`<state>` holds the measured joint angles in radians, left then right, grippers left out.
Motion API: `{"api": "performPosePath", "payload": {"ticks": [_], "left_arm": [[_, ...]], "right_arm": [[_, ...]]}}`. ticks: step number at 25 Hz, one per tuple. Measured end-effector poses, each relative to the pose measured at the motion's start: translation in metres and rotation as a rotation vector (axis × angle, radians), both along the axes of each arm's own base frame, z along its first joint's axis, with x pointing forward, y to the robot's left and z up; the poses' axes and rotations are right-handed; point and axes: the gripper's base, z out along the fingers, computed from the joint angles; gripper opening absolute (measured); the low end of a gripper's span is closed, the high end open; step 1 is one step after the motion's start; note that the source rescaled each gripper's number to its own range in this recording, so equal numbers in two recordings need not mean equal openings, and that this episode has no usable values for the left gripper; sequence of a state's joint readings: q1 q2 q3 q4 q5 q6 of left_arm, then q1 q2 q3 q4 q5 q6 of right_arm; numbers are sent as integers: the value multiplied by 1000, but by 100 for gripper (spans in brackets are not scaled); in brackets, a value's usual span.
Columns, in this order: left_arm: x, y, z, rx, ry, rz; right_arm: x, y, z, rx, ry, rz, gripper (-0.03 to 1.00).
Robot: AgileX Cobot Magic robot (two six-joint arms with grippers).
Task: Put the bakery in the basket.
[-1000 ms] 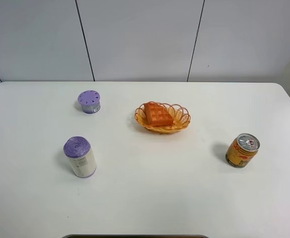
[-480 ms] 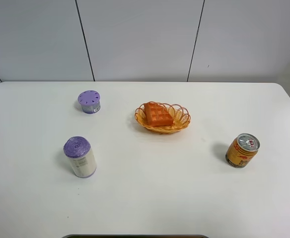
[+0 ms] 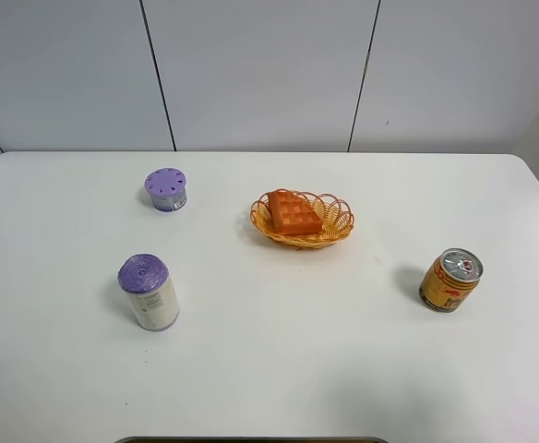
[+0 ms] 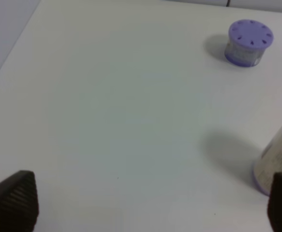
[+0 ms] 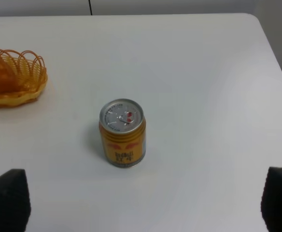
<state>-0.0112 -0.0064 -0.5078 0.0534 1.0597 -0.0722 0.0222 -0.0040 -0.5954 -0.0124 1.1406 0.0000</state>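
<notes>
White table [image 3: 279, 369] under a grey panelled wall [image 3: 260, 74] with dark vertical seams. Near the middle of the tabletop, toward the wall: basket [image 3: 336, 220], yellow-orange wicker with a looped rim, holding the bakery [image 3: 293, 212], orange-brown with a grid-patterned top, lying inside toward the basket's left end in the high view. Seen again at the edge of the right wrist view, basket [image 5: 20, 77] only partly in frame with a blurred orange piece inside.

To the right of the basket and nearer the front edge, well apart from it: gold drink can [image 3: 450, 280], upright, silver lid with pull tab. On its side in the right wrist view [image 5: 122, 133], red markings and a small dark block of print, too small to read.

On the left half: squat purple-lidded container [image 3: 165, 189] with small holes in its lid, and nearer the front a taller pale cylinder with a purple top [image 3: 148, 292], upright; faint print on its side, not legible in either view.

Left gripper [image 4: 150, 203]: dark fingertips at the two lower corners of its wrist view, set wide apart, holding nothing, over bare table. Right gripper [image 5: 146, 198]: likewise spread wide, empty, can between and beyond the tips.
</notes>
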Motion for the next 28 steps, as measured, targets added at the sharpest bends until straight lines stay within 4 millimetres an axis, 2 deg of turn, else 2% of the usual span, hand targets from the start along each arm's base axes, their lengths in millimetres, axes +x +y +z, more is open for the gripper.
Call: {"api": "performPosePath", "payload": {"ticks": [7,28], "left_arm": [[0,0,0,0,0,0],[0,0,0,0,0,0]], "right_arm": [[14,1,-19,-3,34,14,100],[15,1,-19,-18,19,21,100]]}}
